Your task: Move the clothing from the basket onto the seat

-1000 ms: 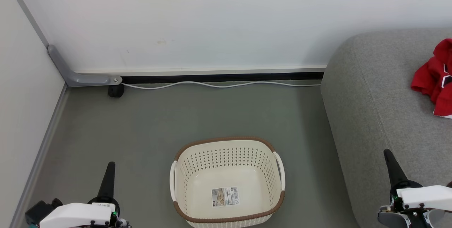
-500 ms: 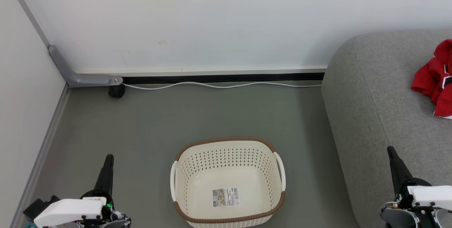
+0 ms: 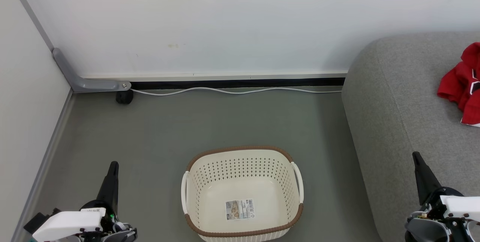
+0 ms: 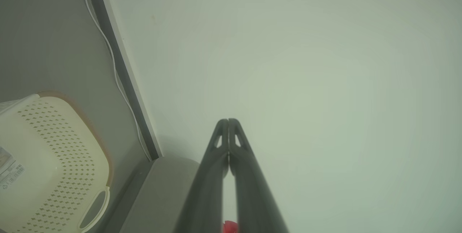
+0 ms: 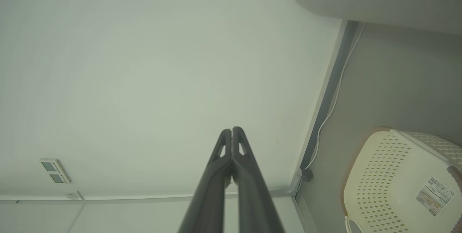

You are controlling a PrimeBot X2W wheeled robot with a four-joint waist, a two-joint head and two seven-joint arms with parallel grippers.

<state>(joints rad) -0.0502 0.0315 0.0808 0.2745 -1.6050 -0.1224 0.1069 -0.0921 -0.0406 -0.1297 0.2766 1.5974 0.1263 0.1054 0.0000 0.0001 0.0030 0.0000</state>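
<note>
Basket (image 3: 240,148) is empty: the barcode sticker (image 3: 239,209) on its bottom is fully exposed. It sits on the floor (image 3: 168,129) between the tools, right of the left gripper (image 3: 113,164) and left of the right gripper (image 3: 415,155), apart from both.

Clothing (image 3: 459,84) is a red heap on the seat (image 3: 397,107), ahead and right of the right gripper, well apart. White trim reads as the jersey. The frame edge cuts the rest, so I can't separate a second piece.

Both grippers have fingers pressed tip to tip with nothing between them; the wrist views agree. Looks parked, transfer not done.

Clearance:
- **Left gripper:** side wall (image 3: 26,103) near on its left, open floor ahead.
- **Right gripper:** shows against the seat's front part, with the seat's rounded edge just to its left.
- **White cable (image 3: 232,90):** hugs the back wall (image 3: 240,20) far ahead, off any likely path.
</note>
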